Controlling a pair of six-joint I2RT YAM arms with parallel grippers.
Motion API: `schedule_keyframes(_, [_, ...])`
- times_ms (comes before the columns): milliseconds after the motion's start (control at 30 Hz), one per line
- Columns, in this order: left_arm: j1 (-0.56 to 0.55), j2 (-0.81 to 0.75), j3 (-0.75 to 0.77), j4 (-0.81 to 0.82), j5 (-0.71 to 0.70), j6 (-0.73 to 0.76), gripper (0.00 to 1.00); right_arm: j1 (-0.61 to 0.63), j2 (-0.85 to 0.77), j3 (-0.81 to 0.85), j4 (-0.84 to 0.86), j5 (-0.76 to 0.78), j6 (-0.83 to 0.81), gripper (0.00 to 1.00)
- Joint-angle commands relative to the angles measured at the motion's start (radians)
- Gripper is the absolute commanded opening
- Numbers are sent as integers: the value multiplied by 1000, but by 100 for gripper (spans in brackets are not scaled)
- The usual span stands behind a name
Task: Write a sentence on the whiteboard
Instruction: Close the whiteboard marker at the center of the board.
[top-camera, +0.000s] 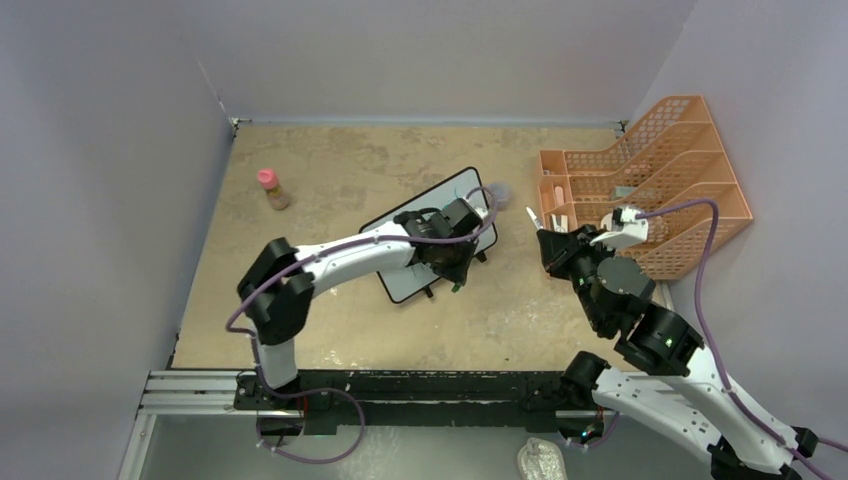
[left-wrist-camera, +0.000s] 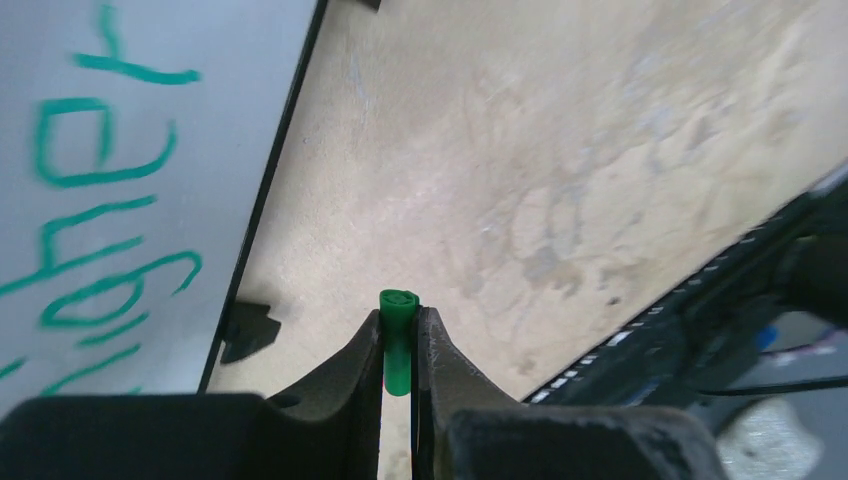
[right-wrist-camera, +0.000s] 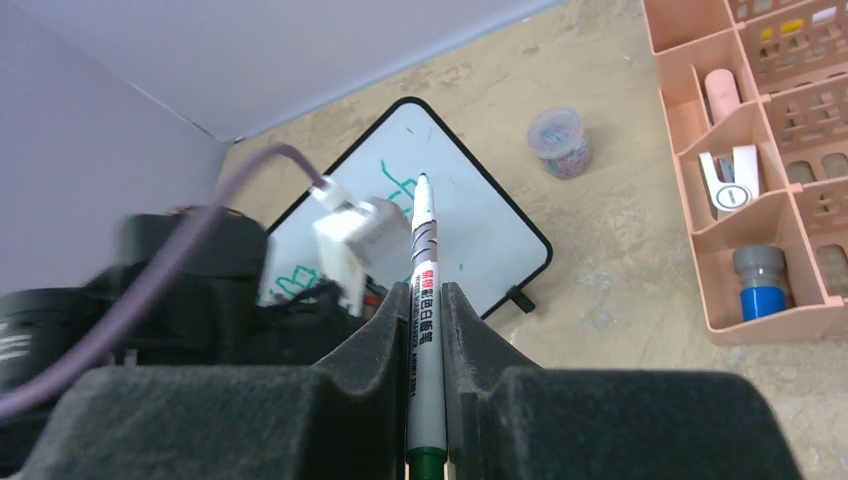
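Note:
The whiteboard (top-camera: 408, 283) lies tilted at the table's middle, mostly covered by my left arm. The sentence (left-wrist-camera: 95, 160) shows as green handwritten letters on the board (left-wrist-camera: 150, 60) at the left of the left wrist view. My left gripper (left-wrist-camera: 400, 318) is shut on a small green marker cap (left-wrist-camera: 398, 345), just off the board's edge over bare table. My right gripper (right-wrist-camera: 427, 292) is shut on a grey whiteboard marker (right-wrist-camera: 424, 250), its uncapped tip pointing toward the board (right-wrist-camera: 480, 225) from the right. It hovers apart from the board (top-camera: 545, 228).
An orange desk organizer (top-camera: 650, 190) with small items stands at the right wall. A jar of paper clips (right-wrist-camera: 560, 142) sits between it and the board. A pink-capped bottle (top-camera: 272, 188) stands at the far left. Black rail (top-camera: 400, 385) along the near edge.

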Motion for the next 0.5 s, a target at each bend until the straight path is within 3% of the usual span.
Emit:
schedule_keyframes(0, [34, -177, -23, 102, -46, -158, 0, -4, -18, -24, 135, -42, -103, 0])
schedule_keyframes(167, [102, -312, -67, 188, -63, -304, 0, -4, -40, -64, 259, -96, -194, 0])
schedule_keyframes(467, [153, -482, -142, 344, -223, -469, 0, -4, -22, -150, 499, -258, -259, 0])
